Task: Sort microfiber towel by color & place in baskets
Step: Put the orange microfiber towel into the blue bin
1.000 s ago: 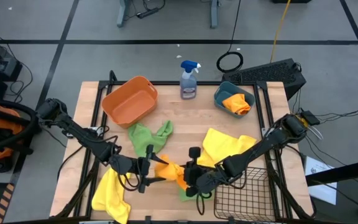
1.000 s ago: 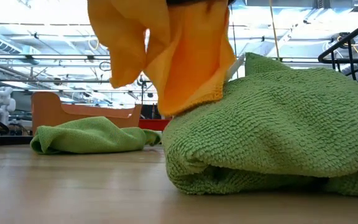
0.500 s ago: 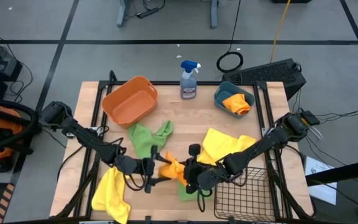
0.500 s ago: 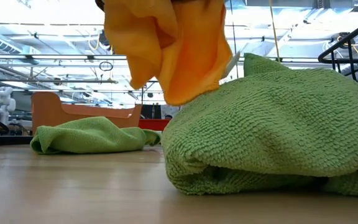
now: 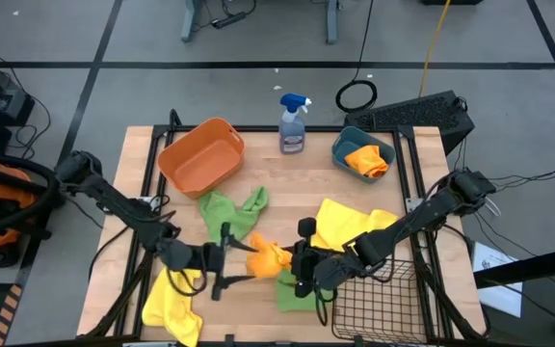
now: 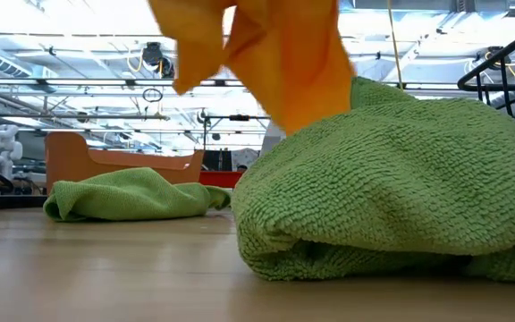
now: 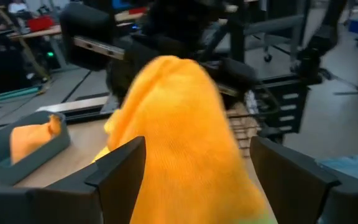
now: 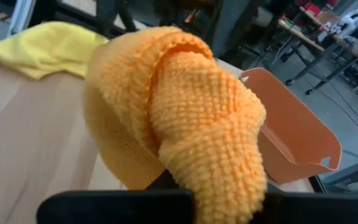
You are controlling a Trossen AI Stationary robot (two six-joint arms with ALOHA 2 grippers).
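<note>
Orange terry cloth is up in the air right now: the right gripper [image 5: 295, 267] is clamped shut on an orange towel [image 5: 266, 258], lifting it clear of the wooden table [image 5: 258, 173], while the left gripper [image 5: 222, 265] sits just beside it with its fingers spread wide, holding nothing. Taking the spray bottle [image 5: 293, 123] at the back edge as our marker: the teal bin [image 5: 362, 152] just to its right already has one orange towel [image 5: 368, 160] in it, so that colour is under way and I'd judge this lifted one belongs there too. The orange tub [image 5: 201, 156], just left of the bottle, shows nothing inside, and the wire mesh basket [image 5: 379, 304], far off at the front right corner, looks unfilled as well. Plenty left on the boards: a green towel [image 5: 230, 214] lies in front of the bottle and a little left, another green towel [image 5: 288, 292] sits further forward, directly under the lifted orange one, a yellow towel [image 5: 353, 226] lies forward and right of the bottle, and a second yellow towel [image 5: 172, 300] is well off at the front left. So by my reckoning it's early going, with one cloth sorted, one in hand, four waiting
</note>
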